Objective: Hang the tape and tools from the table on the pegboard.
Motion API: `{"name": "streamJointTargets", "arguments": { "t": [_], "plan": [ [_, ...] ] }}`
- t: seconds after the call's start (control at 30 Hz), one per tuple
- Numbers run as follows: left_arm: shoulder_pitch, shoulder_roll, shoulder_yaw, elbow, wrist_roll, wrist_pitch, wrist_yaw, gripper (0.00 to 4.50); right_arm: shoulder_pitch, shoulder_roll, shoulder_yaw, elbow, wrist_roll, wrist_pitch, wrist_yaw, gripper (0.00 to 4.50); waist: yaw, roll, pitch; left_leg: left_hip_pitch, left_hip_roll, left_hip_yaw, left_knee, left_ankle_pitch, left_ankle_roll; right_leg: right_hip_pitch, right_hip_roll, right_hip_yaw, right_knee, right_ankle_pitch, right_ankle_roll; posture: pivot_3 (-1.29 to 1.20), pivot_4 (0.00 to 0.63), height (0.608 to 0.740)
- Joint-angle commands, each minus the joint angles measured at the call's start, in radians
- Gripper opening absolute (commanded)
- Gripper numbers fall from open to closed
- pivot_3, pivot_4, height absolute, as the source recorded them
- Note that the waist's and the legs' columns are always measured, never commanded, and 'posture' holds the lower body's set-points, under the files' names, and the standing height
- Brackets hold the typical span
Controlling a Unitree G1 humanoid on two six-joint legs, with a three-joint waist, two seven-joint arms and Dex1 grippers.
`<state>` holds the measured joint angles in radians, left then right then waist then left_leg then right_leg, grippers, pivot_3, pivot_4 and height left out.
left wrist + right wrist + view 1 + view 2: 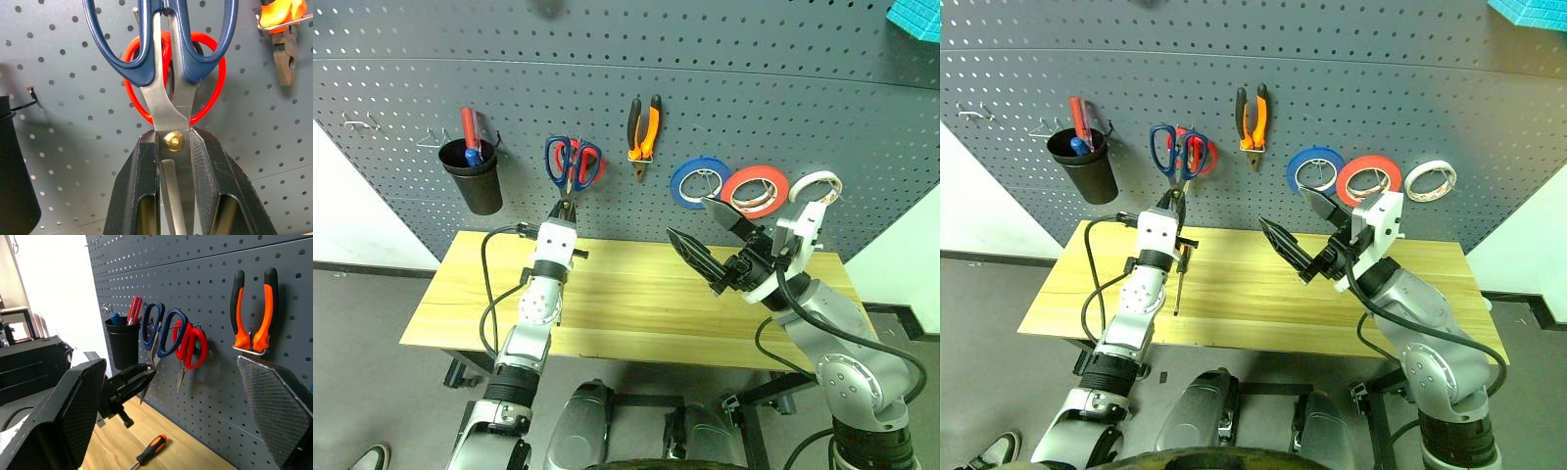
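The left gripper point(168, 161) is clamped on the blades of the blue-handled scissors point(570, 162), their handles above it against the pegboard point(705, 88). The right gripper point(713, 238) gapes wide, empty.

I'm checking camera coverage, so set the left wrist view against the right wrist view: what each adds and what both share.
Left wrist alone: a close look at the left claw shut on the blue scissors' blades just below the brass pivot.

Right wrist alone: the open right claw, the screwdriver lying on the table, pens in the cup.

Both: left claw, blue scissors, red scissors, pliers, pegboard.
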<state>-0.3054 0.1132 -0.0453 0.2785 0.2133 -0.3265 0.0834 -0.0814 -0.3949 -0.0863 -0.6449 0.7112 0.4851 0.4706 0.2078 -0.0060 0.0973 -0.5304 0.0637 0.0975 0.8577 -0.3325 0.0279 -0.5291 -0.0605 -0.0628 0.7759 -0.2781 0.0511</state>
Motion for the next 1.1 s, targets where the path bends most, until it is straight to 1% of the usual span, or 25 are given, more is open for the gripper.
{"name": "streamJointTargets", "arguments": {
  "t": [0.03,0.2,0.5,0.7,0.83,0.9,0.97,1.1],
  "plan": [
    [-0.043,-0.005,0.004,0.007,-0.007,0.004,0.006,0.52,-0.002,-0.004,-0.008,-0.044,0.006,-0.016,-0.004,4.5,0.0,0.0,0.0,0.0,0.0,0.0,0.0,0.0,0.0,0.0,0.0,0.0,0.0,0.0,0.0,0.23,0.064,0.657],
    [-0.089,-0.014,0.001,0.083,0.001,0.001,0.027,0.52,-0.016,0.002,-0.014,-0.065,0.042,-0.014,-0.006,4.5,0.0,0.0,0.0,0.0,0.0,0.0,0.0,0.0,0.0,0.0,0.0,0.0,0.0,0.0,0.0,0.23,0.068,0.657],
    [-0.203,-0.034,-0.005,0.293,0.009,-0.024,0.08,0.52,-0.017,-0.008,-0.024,-0.106,0.157,-0.012,0.02,4.5,0.0,0.0,0.0,0.0,0.0,0.0,0.001,0.0,0.0,0.0,0.0,0.0,0.0,0.0,0.0,0.22,0.066,0.657],
    [-0.257,-0.043,-0.001,0.386,-0.002,-0.036,0.084,0.52,-0.012,-0.019,-0.022,-0.106,0.164,-0.015,0.017,4.5,0.0,0.0,0.0,0.0,0.0,0.0,0.001,0.0,0.0,0.0,0.0,0.0,0.0,0.0,0.0,0.21,0.066,0.657],
    [-0.271,-0.039,-0.01,0.406,0.011,-0.046,0.088,0.52,-0.007,-0.025,-0.023,-0.102,0.16,-0.018,0.014,4.5,0.0,0.0,0.0,0.0,0.0,0.0,0.001,0.0,0.0,0.0,0.0,0.0,0.0,0.0,0.0,0.21,0.066,0.657],
    [-0.269,-0.034,-0.017,0.402,0.023,-0.04,0.092,1.3,-0.005,-0.027,-0.023,-0.098,0.155,-0.019,0.015,4.5,-0.001,-0.001,0.0,0.0,0.0,0.0,0.001,0.0,0.0,0.0,0.0,0.0,0.0,0.0,0.0,0.21,0.065,0.657],
    [-0.265,-0.022,-0.028,0.395,0.04,-0.036,0.087,1.89,-0.005,-0.027,-0.023,-0.093,0.154,-0.02,0.016,4.5,-0.001,-0.001,0.0,0.0,0.0,0.0,0.001,0.0,0.0,0.0,0.0,0.0,0.0,0.0,0.0,0.22,0.064,0.657],
    [-0.25,-0.013,-0.029,0.379,0.047,-0.032,0.096,3.23,-0.009,-0.027,-0.022,-0.084,0.152,-0.021,0.019,4.5,-0.001,-0.001,0.0,0.0,0.0,0.0,0.001,0.0,0.0,0.0,0.0,0.0,0.0,0.0,0.0,0.22,0.064,0.657]
  ]
}}
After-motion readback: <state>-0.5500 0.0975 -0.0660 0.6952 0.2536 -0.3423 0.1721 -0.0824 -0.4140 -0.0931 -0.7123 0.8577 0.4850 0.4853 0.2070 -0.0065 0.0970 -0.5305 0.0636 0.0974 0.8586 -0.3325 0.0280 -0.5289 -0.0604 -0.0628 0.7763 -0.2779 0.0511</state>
